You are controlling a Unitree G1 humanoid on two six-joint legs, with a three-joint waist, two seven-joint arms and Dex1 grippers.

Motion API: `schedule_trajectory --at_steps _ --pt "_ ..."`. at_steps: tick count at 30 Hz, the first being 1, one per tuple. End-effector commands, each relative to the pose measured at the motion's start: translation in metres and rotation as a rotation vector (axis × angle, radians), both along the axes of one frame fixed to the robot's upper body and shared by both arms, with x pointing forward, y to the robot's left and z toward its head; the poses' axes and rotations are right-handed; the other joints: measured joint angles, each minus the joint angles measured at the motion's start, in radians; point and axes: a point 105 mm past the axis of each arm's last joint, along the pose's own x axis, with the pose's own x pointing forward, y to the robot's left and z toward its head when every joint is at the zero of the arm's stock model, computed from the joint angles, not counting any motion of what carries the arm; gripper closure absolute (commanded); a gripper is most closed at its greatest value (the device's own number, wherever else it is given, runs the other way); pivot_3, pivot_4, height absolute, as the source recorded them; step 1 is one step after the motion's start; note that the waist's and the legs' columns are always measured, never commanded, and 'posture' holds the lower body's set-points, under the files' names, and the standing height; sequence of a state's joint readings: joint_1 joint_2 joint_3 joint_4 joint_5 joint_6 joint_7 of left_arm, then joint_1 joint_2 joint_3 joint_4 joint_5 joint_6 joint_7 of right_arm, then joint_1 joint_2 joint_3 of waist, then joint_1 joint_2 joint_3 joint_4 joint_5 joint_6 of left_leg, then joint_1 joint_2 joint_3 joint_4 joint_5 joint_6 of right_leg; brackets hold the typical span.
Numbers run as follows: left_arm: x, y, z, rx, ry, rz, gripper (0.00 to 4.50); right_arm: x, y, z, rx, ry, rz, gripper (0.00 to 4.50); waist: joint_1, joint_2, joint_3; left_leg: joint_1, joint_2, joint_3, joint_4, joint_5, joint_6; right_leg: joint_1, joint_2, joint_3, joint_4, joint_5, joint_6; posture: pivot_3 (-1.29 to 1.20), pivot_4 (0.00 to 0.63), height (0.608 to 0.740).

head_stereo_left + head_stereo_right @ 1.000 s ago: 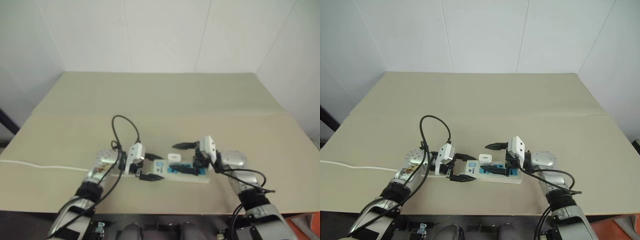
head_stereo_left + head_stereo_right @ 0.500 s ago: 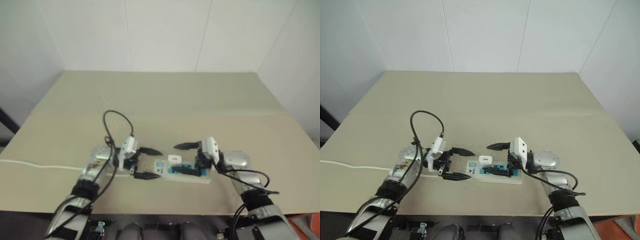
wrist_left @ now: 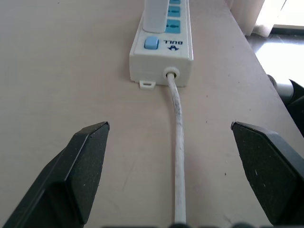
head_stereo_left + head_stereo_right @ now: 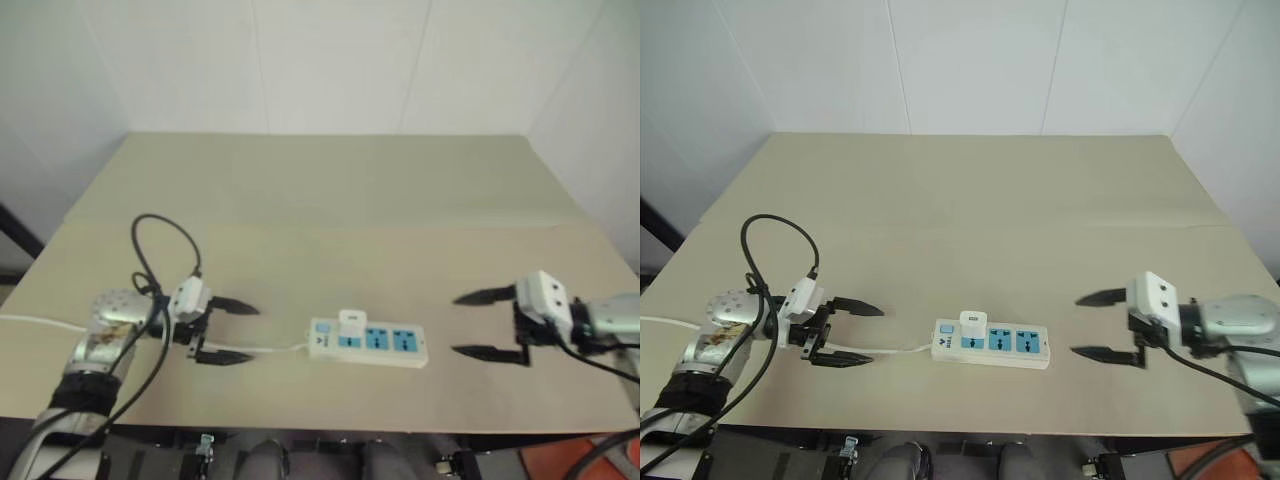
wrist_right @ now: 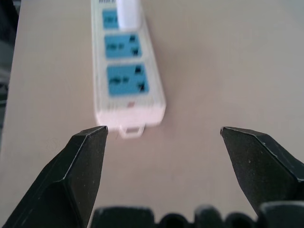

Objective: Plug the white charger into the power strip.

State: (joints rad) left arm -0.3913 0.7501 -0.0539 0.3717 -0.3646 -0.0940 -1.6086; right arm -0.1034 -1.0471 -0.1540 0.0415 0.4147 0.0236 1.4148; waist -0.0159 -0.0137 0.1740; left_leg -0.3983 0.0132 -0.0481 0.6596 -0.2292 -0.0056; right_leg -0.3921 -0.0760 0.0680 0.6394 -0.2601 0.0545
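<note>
Now, over on the left, the left gripper [image 4: 844, 335] hangs with its fingers spread wide above the thin white cord [image 4: 890, 350]. Mid-table lies the power strip [image 4: 992, 343], the white charger [image 4: 972, 325] standing upright in the socket nearest its switch end. Well off to the right, the right gripper [image 4: 1102, 325] gapes empty too.
</note>
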Motion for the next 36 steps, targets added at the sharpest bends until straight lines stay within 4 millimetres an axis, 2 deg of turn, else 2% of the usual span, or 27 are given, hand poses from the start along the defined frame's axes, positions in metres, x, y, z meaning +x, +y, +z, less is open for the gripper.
schedule_trajectory --at_steps 1,8,13,36 --pt "0.002 0.003 0.007 -0.002 -0.052 0.001 0.03 -0.01 -0.003 0.018 -0.003 -0.05 0.008 0.0 -0.001 0.0 0.0 0.0 0.0 0.0 0.0 0.0 0.0 0.0 0.0 0.0 0.0 0.0 0.0 0.0 0.15 0.74" --pt "0.005 -0.005 0.001 -0.026 -0.052 0.0 0.03 -0.017 -0.003 0.016 0.002 -0.075 -0.057 0.0 -0.001 -0.001 0.001 0.0 0.0 0.0 0.0 0.0 0.0 0.0 0.0 0.0 0.0 0.0 0.0 0.0 0.15 0.74" --pt "0.009 -0.007 0.002 -0.031 -0.056 -0.004 0.03 -0.02 0.001 0.021 0.029 -0.133 -0.033 0.0 0.0 -0.002 0.001 0.0 0.0 0.0 0.0 0.0 0.0 0.0 0.0 0.0 0.0 0.0 0.0 0.0 0.15 0.74" --pt "0.01 -0.014 0.002 -0.041 -0.053 -0.024 0.03 -0.022 -0.002 0.015 0.014 -0.142 -0.049 0.0 0.0 -0.002 0.001 0.0 0.0 0.0 0.001 0.0 0.0 0.001 0.0 0.0 0.001 0.0 0.0 0.0 0.15 0.74"
